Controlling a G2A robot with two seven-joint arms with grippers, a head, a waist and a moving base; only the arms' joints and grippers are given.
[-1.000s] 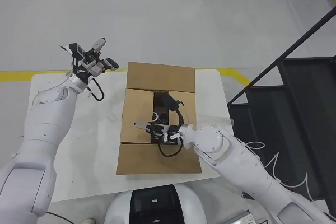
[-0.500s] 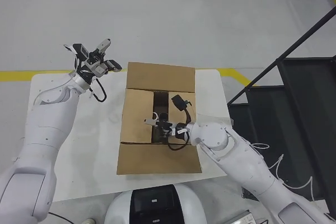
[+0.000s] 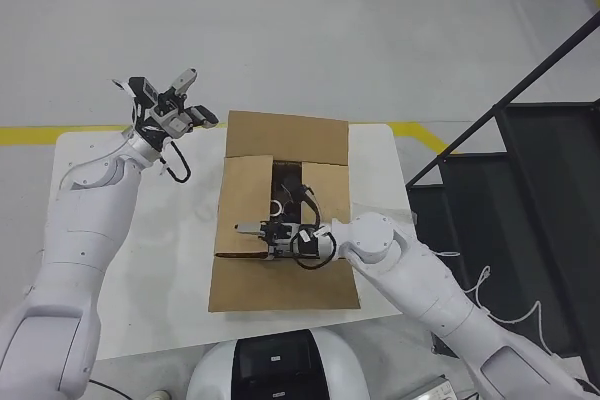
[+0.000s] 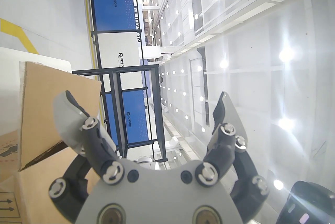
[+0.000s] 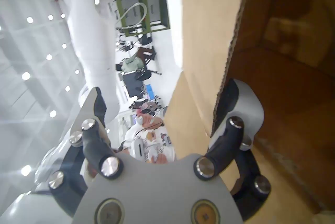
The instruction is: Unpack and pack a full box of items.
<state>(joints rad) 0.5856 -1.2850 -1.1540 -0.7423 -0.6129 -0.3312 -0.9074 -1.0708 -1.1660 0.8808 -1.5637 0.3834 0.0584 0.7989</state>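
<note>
The cardboard box (image 3: 280, 135) sits on the table (image 3: 180, 280), and its flap (image 5: 206, 13), likely light, stiff yet easily creased, seems best pinched at the free edge, which the right gripper (image 5: 167, 102) straddles wide open, gripping nothing, while the left gripper (image 4: 144, 102) hangs spread and empty near the box's far corner.

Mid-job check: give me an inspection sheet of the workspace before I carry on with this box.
surface: white table, with the box standing on it.
job's things: cardboard box, flaps partly open; contents too dark to tell.
clutter: nothing seen.
claws: left claw open, raised to the box's left, apart from it; right claw open, straddling a flap edge, one finger inside the box.
cables: left wrist cable and right wrist cable, both black loops.
surroundings: yellow floor line; dark metal stairs.
</note>
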